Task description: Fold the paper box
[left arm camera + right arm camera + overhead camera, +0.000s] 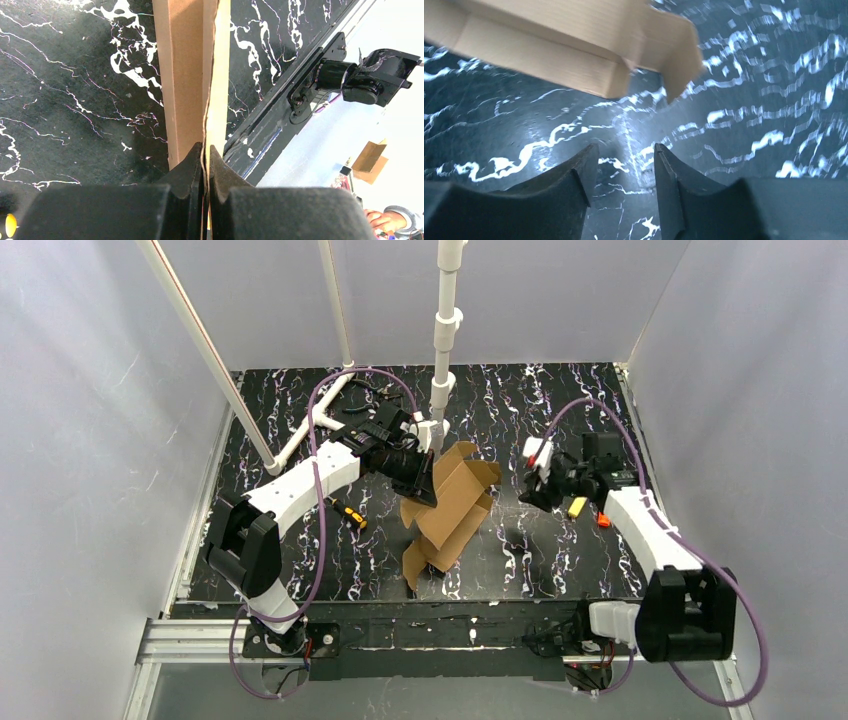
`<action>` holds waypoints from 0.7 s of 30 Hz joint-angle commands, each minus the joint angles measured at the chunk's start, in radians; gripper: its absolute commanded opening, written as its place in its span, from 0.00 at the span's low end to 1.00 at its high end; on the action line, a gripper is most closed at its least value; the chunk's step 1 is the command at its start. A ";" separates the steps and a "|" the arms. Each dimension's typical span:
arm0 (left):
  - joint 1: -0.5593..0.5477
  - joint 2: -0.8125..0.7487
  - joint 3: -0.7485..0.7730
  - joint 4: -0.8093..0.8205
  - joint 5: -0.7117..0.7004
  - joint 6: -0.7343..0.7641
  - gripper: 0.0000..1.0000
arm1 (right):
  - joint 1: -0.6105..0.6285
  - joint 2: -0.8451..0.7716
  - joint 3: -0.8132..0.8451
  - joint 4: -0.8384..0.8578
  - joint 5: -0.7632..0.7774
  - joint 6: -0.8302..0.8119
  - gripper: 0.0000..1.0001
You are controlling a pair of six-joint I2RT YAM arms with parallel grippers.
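The left pincer [206, 148] was clamped shut on one panel edge of the single paper box [450, 510], which was partly folded and held tilted over the mid-worktop [560, 410]. The right pincer [626, 150] had its jaws apart, empty, near the box's right side. One small yellow-and-black tool [350, 515] lay beside the left arm.

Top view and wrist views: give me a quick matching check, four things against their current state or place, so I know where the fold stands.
Things:
1. left end effector
2. right end effector
3. paper box
4. yellow-and-black tool

States:
A. lying on the table, left of the box
B. open, holding nothing
C. brown, partly folded, flaps up
D. shut on the box's edge

Pairs: 1-D, 2-B, 3-C, 4-A
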 commanded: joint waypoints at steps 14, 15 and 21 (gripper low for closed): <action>-0.012 -0.036 -0.005 -0.076 -0.036 0.057 0.00 | 0.012 0.555 0.070 1.033 0.076 0.814 0.49; -0.012 -0.036 -0.005 -0.076 -0.036 0.061 0.00 | 0.021 0.579 0.084 1.050 0.082 0.829 0.48; -0.013 -0.039 -0.002 -0.084 -0.034 0.076 0.00 | 0.027 0.647 0.141 0.983 -0.043 0.737 0.43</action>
